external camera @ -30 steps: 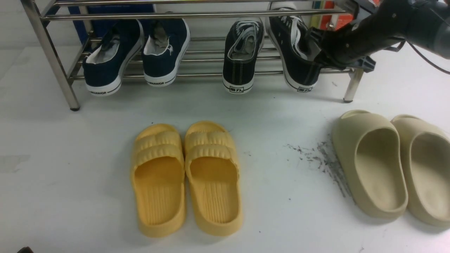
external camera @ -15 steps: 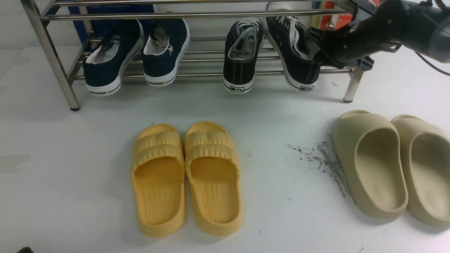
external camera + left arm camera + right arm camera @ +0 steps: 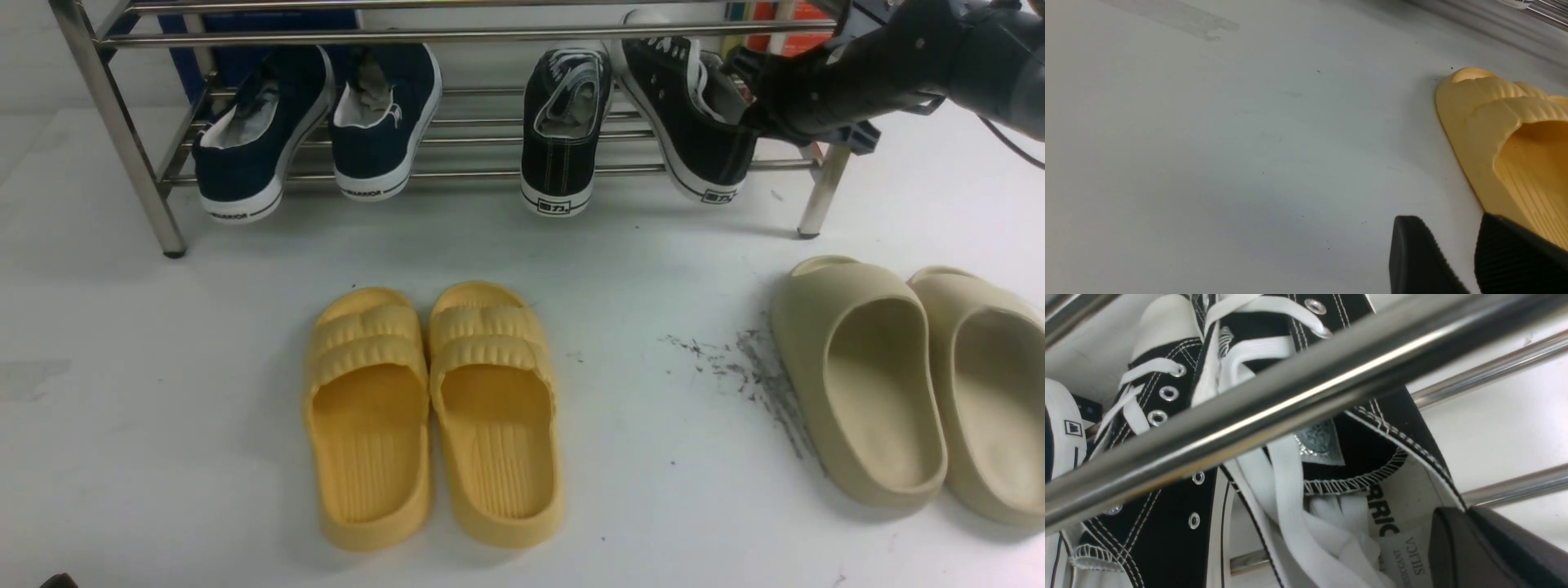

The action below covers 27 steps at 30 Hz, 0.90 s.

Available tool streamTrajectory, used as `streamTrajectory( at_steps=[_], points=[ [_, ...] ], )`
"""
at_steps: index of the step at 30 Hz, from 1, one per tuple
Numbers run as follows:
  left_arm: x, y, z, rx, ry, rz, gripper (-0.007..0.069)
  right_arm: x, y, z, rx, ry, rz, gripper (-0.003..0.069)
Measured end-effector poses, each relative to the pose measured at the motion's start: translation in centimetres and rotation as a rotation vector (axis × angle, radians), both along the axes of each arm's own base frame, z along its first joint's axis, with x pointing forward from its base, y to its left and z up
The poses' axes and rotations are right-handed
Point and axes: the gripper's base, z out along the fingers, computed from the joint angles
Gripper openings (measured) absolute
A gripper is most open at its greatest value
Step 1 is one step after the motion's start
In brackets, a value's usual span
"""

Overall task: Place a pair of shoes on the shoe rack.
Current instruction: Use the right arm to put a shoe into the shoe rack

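The pair of shoes are two black canvas sneakers with white laces. The left sneaker [image 3: 563, 131] rests toe-up on the lower tubes of the silver shoe rack [image 3: 441, 34]. The right sneaker [image 3: 694, 139] is tilted, with its heel over the rack's front tube. My right gripper [image 3: 741, 114] is shut on its side collar, as the right wrist view shows: the gripper [image 3: 1468, 514] pinches the sneaker [image 3: 1331, 465] behind a rack tube [image 3: 1290, 388]. My left gripper [image 3: 1457, 245] is open and empty, low over the table beside a yellow slide [image 3: 1506, 139].
Two navy slip-on sneakers [image 3: 318, 131] lean on the rack's left half. A pair of yellow slides [image 3: 433, 408] lies at the table's middle and a pair of beige slides [image 3: 906, 384] at the right. The rack's right leg [image 3: 820, 196] stands below my right arm.
My right gripper has moved right and slightly up, swinging the right black sneaker's heel to the right. The left black sneaker shifted slightly. The left arm has not moved.
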Motion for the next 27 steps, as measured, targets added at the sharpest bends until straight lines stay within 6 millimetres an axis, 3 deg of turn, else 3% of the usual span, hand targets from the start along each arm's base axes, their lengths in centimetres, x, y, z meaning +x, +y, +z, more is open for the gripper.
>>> streamTrajectory(
  at_steps=[9, 27],
  points=[
    [0.0, 0.0, 0.0, 0.0, 0.0, 0.0, 0.0237, -0.9, 0.0, 2.0, -0.053, -0.019, 0.056, 0.0033],
    [0.0, 0.0, 0.0, 0.0, 0.0, 0.0, 0.0237, -1.2, 1.2, 2.6, -0.021, -0.038, 0.096, 0.0033]
  ],
)
